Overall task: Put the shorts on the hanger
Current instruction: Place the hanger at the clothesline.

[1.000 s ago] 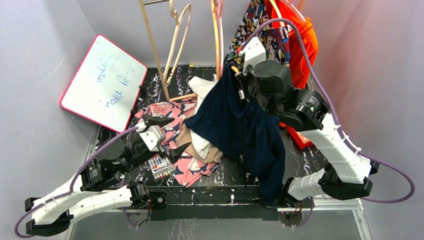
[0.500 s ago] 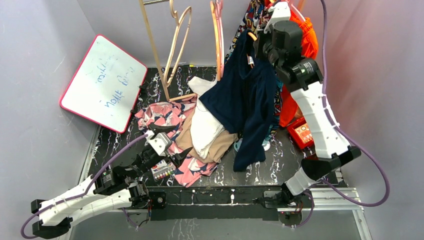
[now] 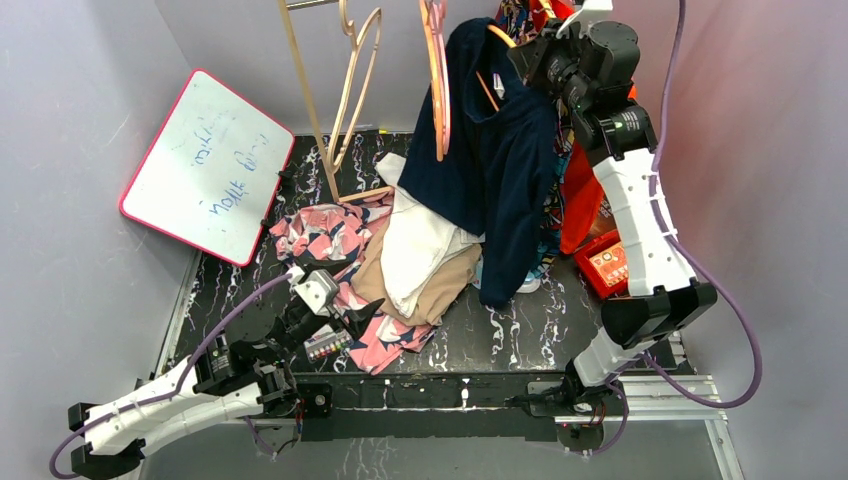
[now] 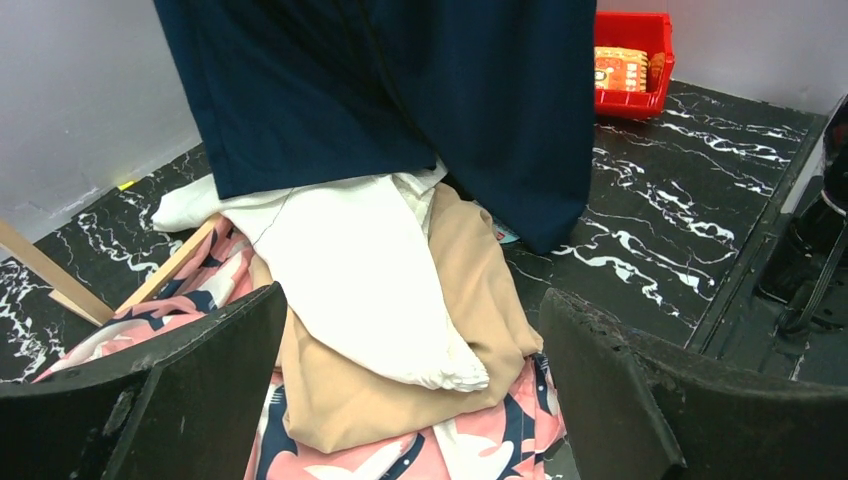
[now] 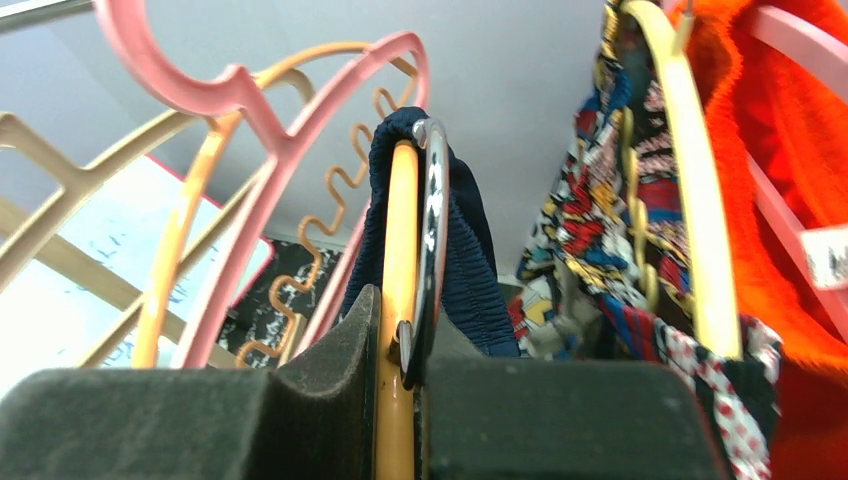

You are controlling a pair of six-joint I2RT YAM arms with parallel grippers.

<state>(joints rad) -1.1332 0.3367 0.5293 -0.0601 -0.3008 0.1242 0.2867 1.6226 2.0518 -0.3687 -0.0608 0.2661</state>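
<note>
We count two arms, one pair of navy shorts (image 3: pixel 500 170), two orange-tan hangers (image 5: pixel 400 250), one pink hanger (image 3: pixel 438 90), one pair of orange shorts (image 5: pixel 790 150) and one pair of comic-print shorts (image 5: pixel 600 250).

The navy shorts are up at the back of the cell, draped on one orange-tan hanger. Their elastic waistband is folded over the hanger's top and both legs hang down, so the long axis is upright. In the overhead view the cloth runs from the top edge toward the near side. We cannot tell whether the hems touch the clothes below.

The right gripper (image 5: pixel 405 330) is raised high, its jaws pressed together on the hanger's bar beside the metal hook. The bar leads straight away from the jaws.

The left gripper (image 4: pixel 410 300) sits low near the front edge, spread wide and holding nothing.

The pink hanger hangs just left of the navy shorts and overlaps their edge from above. A pale hanger (image 3: pixel 355 70) is further left. The comic-print and orange shorts crowd the right side.

Below lie three garments in a pile: a white garment (image 4: pixel 350 260) on a tan garment (image 4: pixel 400 380) on a pink patterned garment (image 3: pixel 325 230). A whiteboard (image 3: pixel 205 165) leans at the left, and a red bin (image 3: pixel 610 262) sits at the right of the table (image 3: pixel 520 330).
</note>
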